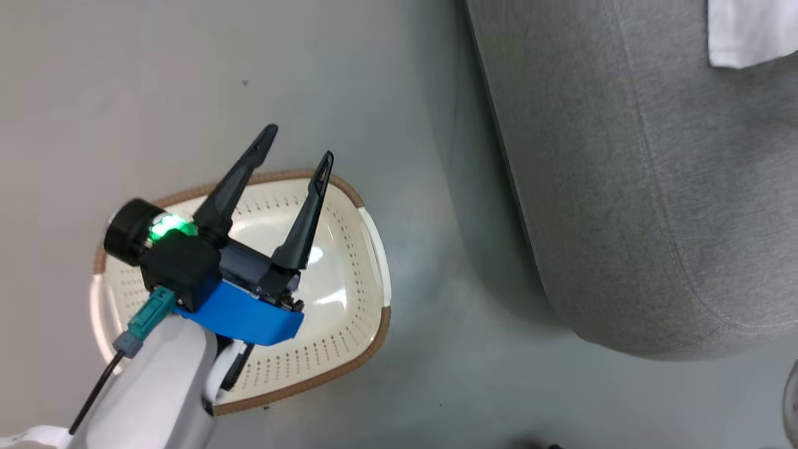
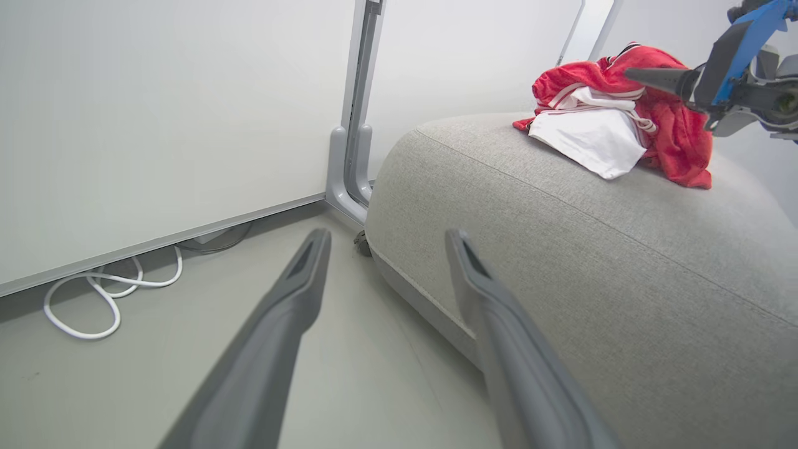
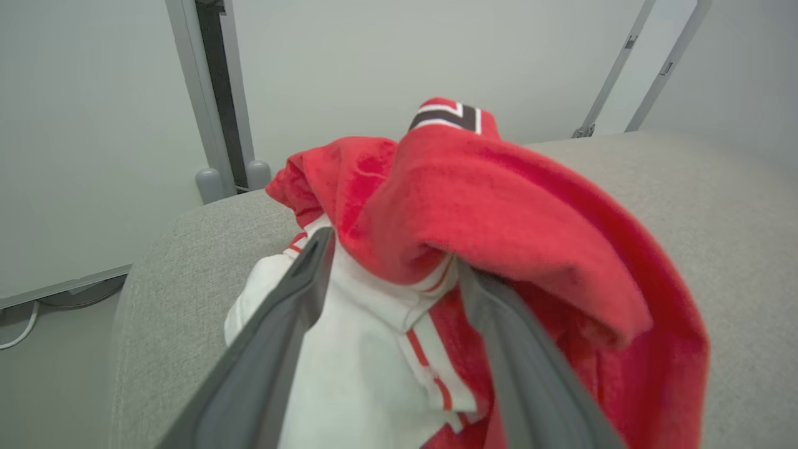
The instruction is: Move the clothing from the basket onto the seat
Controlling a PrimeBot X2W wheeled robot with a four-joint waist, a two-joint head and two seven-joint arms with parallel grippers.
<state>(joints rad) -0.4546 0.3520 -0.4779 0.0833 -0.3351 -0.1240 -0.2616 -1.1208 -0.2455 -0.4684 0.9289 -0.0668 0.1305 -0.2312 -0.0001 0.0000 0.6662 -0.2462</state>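
Observation:
The clothing, a red and white heap, lies on top of the seat, a big light grey cushion. My right gripper is open at the heap, its fingers spread with red fabric draped between them and over the right tip. From the left wrist view that gripper reaches in beside the heap. My left gripper hangs open above the basket, which shows a bare cream bottom. A white corner of the clothing lies on the seat at the top right.
Grey floor separates the basket from the seat. A white cable loops on the floor along a pale wall panel, and a grey post stands at the seat's far corner.

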